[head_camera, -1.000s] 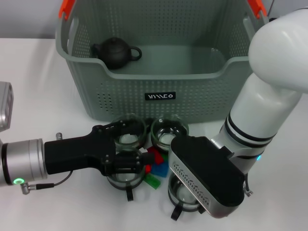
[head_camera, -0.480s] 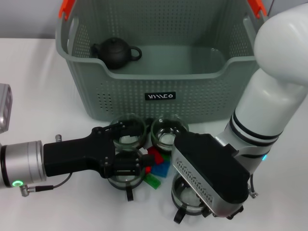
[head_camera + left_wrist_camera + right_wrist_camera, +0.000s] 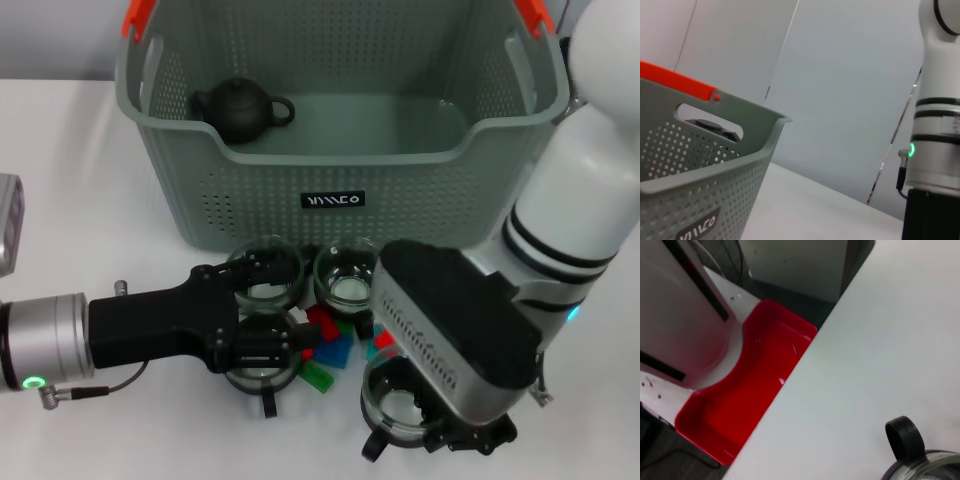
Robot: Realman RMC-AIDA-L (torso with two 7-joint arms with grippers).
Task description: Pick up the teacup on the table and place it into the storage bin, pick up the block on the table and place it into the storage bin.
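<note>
The grey-green storage bin (image 3: 340, 195) stands at the back of the table, and its corner (image 3: 705, 165) shows in the left wrist view. Several glass teacups sit in front of it: two near the bin (image 3: 268, 272) (image 3: 350, 275) and two nearer me (image 3: 262, 368) (image 3: 398, 405). Red, blue and green blocks (image 3: 328, 345) lie between them. My left gripper (image 3: 268, 342) reaches in low from the left, over the near-left teacup. My right gripper (image 3: 435, 420) holds the near-right teacup, whose black handle (image 3: 905, 440) shows in the right wrist view.
A dark teapot (image 3: 240, 108) lies inside the bin at its back left. The bin has orange handle tips (image 3: 138, 18). Off the table's edge, a red tub (image 3: 740, 405) sits by the robot's base. The right arm (image 3: 935, 150) stands tall at the bin's right.
My right arm has swung to the right, and its wrist has slid right with the near-right teacup. The left arm has barely moved. The other cups and the blocks stay put.
</note>
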